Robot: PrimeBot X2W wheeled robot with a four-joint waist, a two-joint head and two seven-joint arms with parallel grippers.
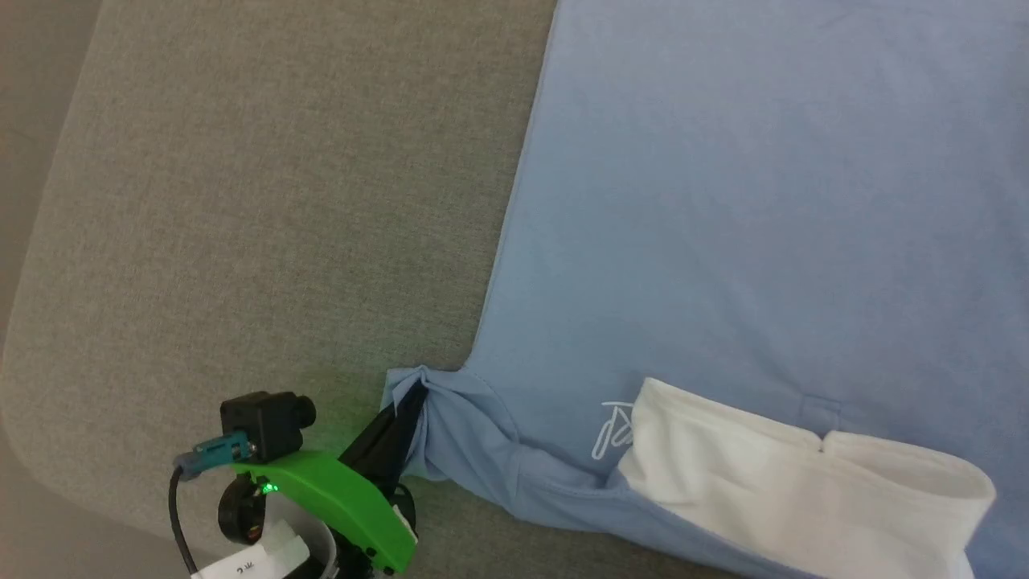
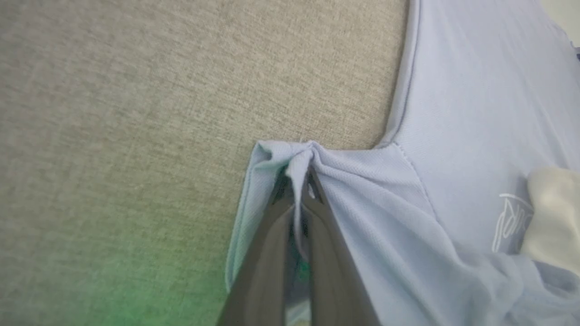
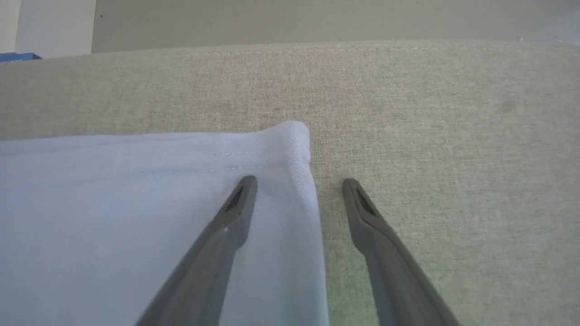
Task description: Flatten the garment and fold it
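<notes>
The garment (image 1: 739, 201), a light blue T-shirt, lies spread over the right part of the grey cushion, with a white fabric section (image 1: 796, 482) and a small white logo (image 1: 615, 430) near the bottom. My left gripper (image 1: 410, 398) is shut on the bunched hem of the sleeve (image 2: 301, 165), which puckers around the fingertips. In the right wrist view, my right gripper (image 3: 299, 183) is open above a flat corner of the garment (image 3: 290, 145): one finger (image 3: 238, 203) is over the cloth, the other (image 3: 358, 203) over bare cushion.
The grey fabric cushion (image 1: 265, 201) carries everything; its rounded left edge and corner drop off at the left of the head view. A pale wall and floor strip (image 3: 317, 20) runs beyond the cushion's far edge in the right wrist view.
</notes>
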